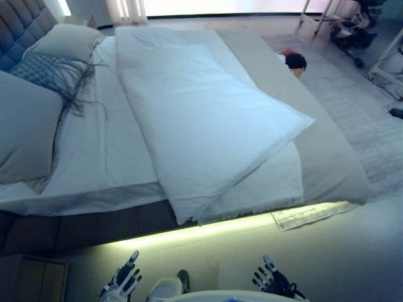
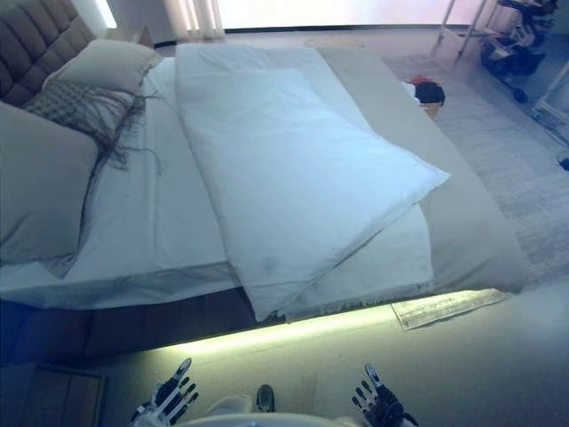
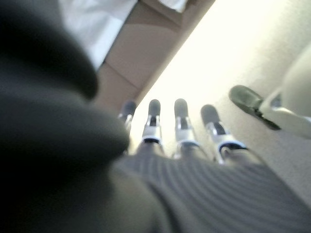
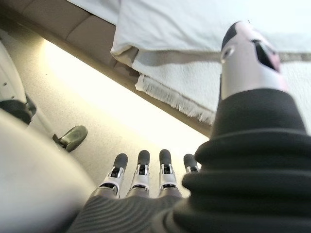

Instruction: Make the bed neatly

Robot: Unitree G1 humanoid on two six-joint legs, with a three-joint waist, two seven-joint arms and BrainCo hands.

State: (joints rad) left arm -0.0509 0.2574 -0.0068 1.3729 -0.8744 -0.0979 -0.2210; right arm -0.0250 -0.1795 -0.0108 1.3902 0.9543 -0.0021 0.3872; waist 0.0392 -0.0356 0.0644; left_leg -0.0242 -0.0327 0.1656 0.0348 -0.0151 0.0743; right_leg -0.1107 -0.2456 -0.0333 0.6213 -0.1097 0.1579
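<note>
A bed [image 1: 94, 163] with a white sheet fills the view ahead. A white duvet [image 1: 201, 119] lies folded over on itself across the middle, its near corner hanging over the bed's near edge. A white blanket [image 1: 327, 157] with a fringed edge lies under it at the foot side. Pillows [image 1: 25, 126] and a grey fringed cushion [image 1: 50, 72] lie at the head on the left. My left hand [image 1: 123, 280] and my right hand [image 1: 272, 280] hang low over the floor in front of the bed, both open and empty, apart from the bedding. The right wrist view shows the duvet corner [image 4: 146, 34] and fringe [image 4: 170, 99].
A tufted headboard [image 1: 19, 25] stands at far left. A lit strip glows under the bed's near edge [image 1: 208, 229]. A wooden bedside unit [image 1: 31, 277] is at lower left. A rug lies on the floor. A basket with dark items [image 1: 293, 61] and metal racks [image 1: 352, 25] stand beyond.
</note>
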